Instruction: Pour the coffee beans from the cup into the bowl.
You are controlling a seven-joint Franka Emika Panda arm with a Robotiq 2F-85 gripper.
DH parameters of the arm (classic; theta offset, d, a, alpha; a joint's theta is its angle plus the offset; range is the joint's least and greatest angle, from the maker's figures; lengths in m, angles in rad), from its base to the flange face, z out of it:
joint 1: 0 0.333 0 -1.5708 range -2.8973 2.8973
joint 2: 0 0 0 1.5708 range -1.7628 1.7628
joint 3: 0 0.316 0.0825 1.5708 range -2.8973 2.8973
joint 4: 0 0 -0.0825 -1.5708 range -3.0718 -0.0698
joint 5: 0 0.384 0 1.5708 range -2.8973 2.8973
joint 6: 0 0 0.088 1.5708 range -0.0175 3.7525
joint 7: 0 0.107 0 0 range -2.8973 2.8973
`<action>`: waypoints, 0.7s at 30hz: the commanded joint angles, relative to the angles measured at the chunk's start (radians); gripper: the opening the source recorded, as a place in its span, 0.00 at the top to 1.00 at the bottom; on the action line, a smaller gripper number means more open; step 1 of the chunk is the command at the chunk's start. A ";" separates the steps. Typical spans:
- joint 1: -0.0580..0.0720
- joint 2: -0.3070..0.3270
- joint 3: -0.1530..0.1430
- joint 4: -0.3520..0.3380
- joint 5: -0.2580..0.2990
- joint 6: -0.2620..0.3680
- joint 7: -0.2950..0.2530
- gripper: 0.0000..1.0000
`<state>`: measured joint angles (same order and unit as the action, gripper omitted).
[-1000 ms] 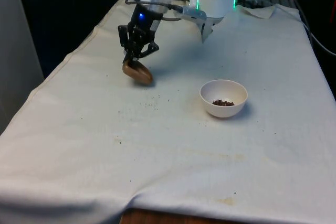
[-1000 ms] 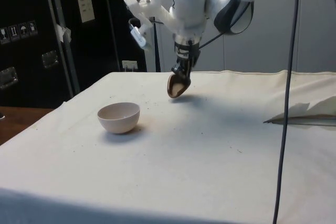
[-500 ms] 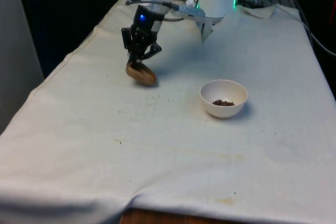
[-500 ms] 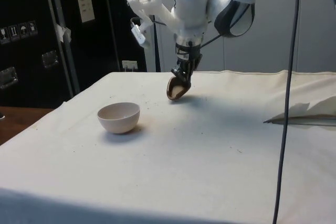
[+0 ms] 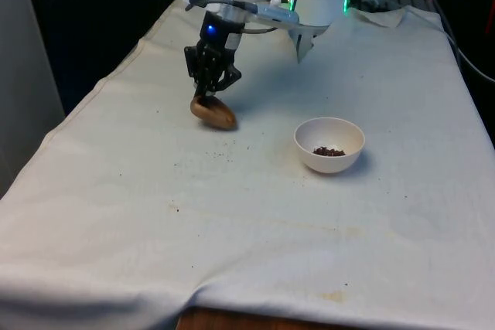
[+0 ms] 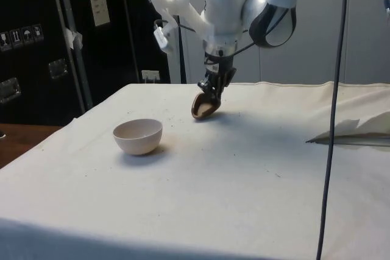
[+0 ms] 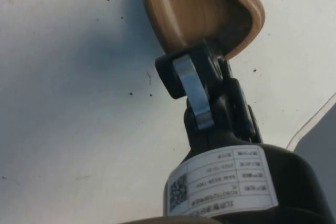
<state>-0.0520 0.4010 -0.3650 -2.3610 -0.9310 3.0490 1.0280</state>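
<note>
1. Nearest the front camera, the white cloth [image 5: 232, 245] over the desk lay bare apart from scattered dark specks, some of them along the stretch between the bowl and the cup; these looked like crumbs or stray beans, though that could not be told for sure

2. Further in, toward the front view's right, the white bowl [image 5: 329, 144] stood upright with a small dark heap of coffee beans [image 5: 329, 151] at its bottom. It sat in the same spot as a second ago, so the pour itself seemed already done

3. Beyond it, toward the front view's left and well apart from the bowl, the pincer [image 5: 207, 96] was closed on the rim of the brown wooden cup [image 5: 214, 113]. In the wrist view its fingers [image 7: 190, 88] were clamped over the cup's wall, one inside and one outside

4. Over the last second the pincer had carried the cup a little nearer the camera and toward the front view's right, and lower; the cup hung tilted, low over the cloth or just touching it, which could not be told

5. In the side view the cup [image 6: 202, 107] showed its mouth tipped sideways, and its inside looked empty as far as could be seen

6. Judged from this, the beans were in the bowl and the arm was setting the emptied cup down; what remained was to stand it upright and let go
</note>
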 commanded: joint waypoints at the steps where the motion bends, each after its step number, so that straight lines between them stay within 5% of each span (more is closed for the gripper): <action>1: -0.017 0.003 0.017 -0.014 0.017 0.023 -0.009 1.00; 2: 0.000 0.001 0.000 0.000 0.005 0.004 0.000 1.00; 3: -0.017 0.005 0.017 -0.014 0.022 0.028 -0.009 1.00; 8: -0.018 0.013 0.019 -0.020 0.055 0.055 -0.008 1.00; 9: 0.000 0.011 0.000 -0.007 0.044 0.036 0.000 1.00; 10: -0.019 0.015 0.020 -0.021 0.060 0.059 -0.008 1.00; 19: -0.021 0.028 0.025 -0.030 0.111 0.100 -0.006 1.00; 20: 0.000 0.025 0.001 -0.016 0.098 0.079 0.000 1.00; 21: -0.021 0.029 0.025 -0.031 0.117 0.104 -0.006 1.00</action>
<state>-0.0520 0.4280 -0.3640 -2.3790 -0.8220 3.1370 1.0280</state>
